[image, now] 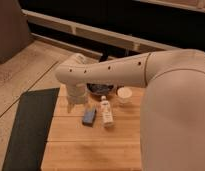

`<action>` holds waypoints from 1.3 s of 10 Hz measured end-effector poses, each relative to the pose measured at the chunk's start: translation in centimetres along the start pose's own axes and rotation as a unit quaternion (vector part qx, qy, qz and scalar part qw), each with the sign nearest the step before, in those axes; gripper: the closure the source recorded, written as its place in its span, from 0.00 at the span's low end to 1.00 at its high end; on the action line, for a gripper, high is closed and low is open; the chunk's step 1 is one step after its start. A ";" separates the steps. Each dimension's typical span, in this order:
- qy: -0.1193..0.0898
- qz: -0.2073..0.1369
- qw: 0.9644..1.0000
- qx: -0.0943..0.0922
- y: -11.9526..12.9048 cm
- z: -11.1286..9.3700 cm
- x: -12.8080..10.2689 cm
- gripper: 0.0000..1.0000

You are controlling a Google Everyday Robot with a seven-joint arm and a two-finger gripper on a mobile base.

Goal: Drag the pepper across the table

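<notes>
You are at the contact step, by the look of it: the arm reaches over the bench (96, 146) and the gripper (72, 105) points down near its far left corner in the view, well above the wood, beside the blue-grey block (89, 117) and near the white bottle (106, 112). The gripper is partly open. The pepper does not show as 1 distinct shape; it probably lies under or just beside the gripper, hidden by the wrist. Before you drag, confirm contact with the pepper, then pull along the planks toward bare wood, clear of the block.
</notes>
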 end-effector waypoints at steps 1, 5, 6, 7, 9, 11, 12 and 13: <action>-0.007 0.009 1.000 0.014 -1.2 -0.1 -1.5 0.35; -0.075 -0.016 0.995 0.069 -4.7 -2.0 -11.3 0.35; -0.088 -0.042 0.993 0.069 -4.2 -2.0 -13.5 0.35; -0.100 -0.072 0.990 0.061 -3.4 -1.8 -15.6 0.35; -0.107 -0.115 0.987 0.025 -1.5 -0.8 -18.0 0.35; -0.096 -0.157 0.983 -0.009 -0.2 0.5 -19.2 0.35; -0.087 -0.186 0.978 -0.025 0.6 1.2 -19.5 0.35; -0.083 -0.197 0.976 -0.030 0.8 1.5 -19.6 0.35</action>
